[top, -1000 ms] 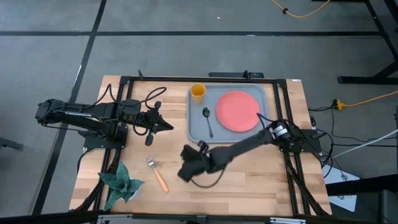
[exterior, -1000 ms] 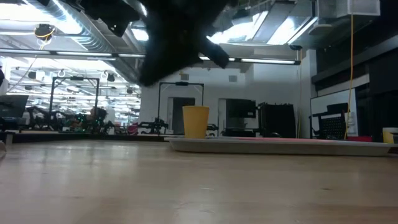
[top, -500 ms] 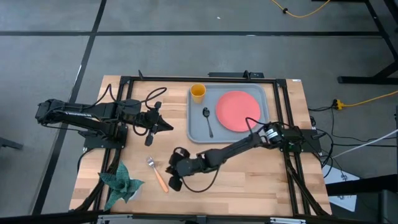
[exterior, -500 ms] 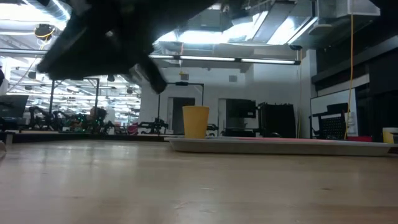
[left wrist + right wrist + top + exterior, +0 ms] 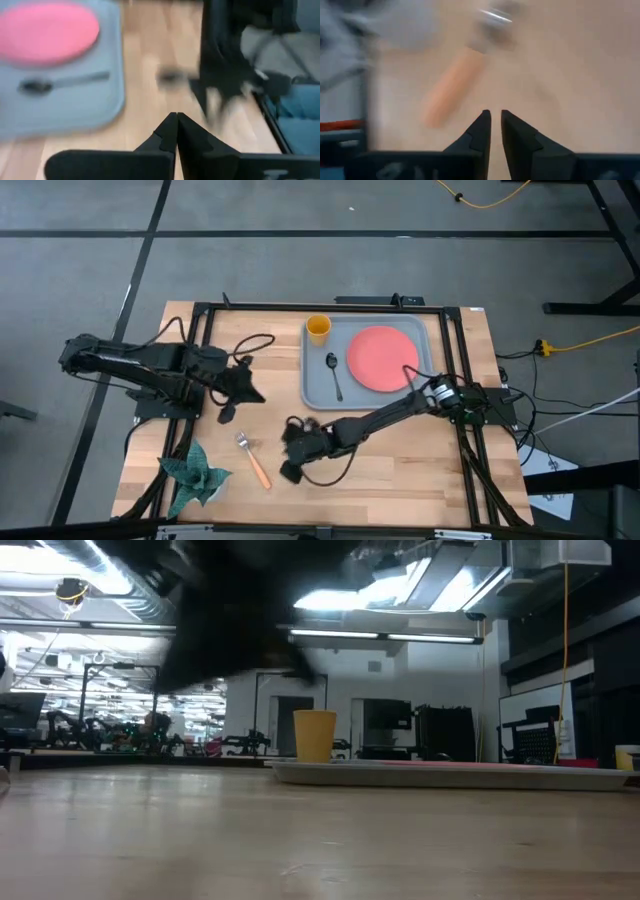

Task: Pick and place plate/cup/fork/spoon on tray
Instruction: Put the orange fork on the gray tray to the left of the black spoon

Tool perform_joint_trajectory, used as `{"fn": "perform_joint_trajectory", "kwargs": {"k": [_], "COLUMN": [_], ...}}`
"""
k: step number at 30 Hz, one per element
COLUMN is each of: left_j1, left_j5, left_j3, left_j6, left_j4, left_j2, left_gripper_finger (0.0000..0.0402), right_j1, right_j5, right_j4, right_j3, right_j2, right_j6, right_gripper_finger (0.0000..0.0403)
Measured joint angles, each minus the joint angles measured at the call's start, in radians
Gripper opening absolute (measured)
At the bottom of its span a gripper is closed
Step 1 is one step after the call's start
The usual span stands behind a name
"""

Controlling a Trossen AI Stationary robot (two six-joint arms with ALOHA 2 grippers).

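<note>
The wooden table (image 5: 400,465) fills the middle of the floor, and the tray (image 5: 314,392) sits on its far half, over toward the right arm's base. From table height the tray (image 5: 450,773) shows only as a thin grey lip.

On the tray, the plate (image 5: 382,359) takes up most of the side nearest the right arm's mount. The plate (image 5: 47,32) also shows in the left wrist camera, lying flat beside the spoon (image 5: 60,83). The cup (image 5: 318,329) stands upright at the tray's far corner on the left arm's side, and from table height the cup (image 5: 314,735) stands up above the tray's rim. The spoon (image 5: 334,374) lies on the tray between the cup and the plate, bowl toward the cup.

The fork (image 5: 253,459) is off the tray, flat on the bare wood well to the near-left of the tray's corner, tines pointing roughly toward the far left. Beyond it, at the table's near-left corner, sits a green leafy thing (image 5: 195,475).

The right gripper (image 5: 290,458) reaches out past the tray's near edge and hangs just beside the fork; its fingertips (image 5: 481,125) stand a narrow slit apart, holding nothing, with the fork's orange handle (image 5: 452,86) ahead of them.

The left gripper (image 5: 248,388) is in motion off the tray's left side, its fingers (image 5: 167,135) pressed together on nothing.
</note>
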Motion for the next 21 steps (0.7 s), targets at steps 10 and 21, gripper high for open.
{"fn": "perform_joint_trajectory", "kwargs": {"k": [10,21], "left_j1": [-0.224,-0.254], "left_j5": [-0.067,0.113], "left_j3": [0.101,0.101], "left_j6": [-0.183,-0.135], "left_j4": [-0.231,-0.24], "left_j2": [0.207,0.552], "left_gripper_finger": [0.0001,0.0], "right_j1": [0.112,0.209], "right_j5": [0.491,0.536], "right_j4": [-0.697,-0.927], "right_j3": [0.0,-0.001], "right_j2": [-0.164,-0.202], "right_j6": [0.413,0.667], "right_gripper_finger": [0.0049,0.0049]}}
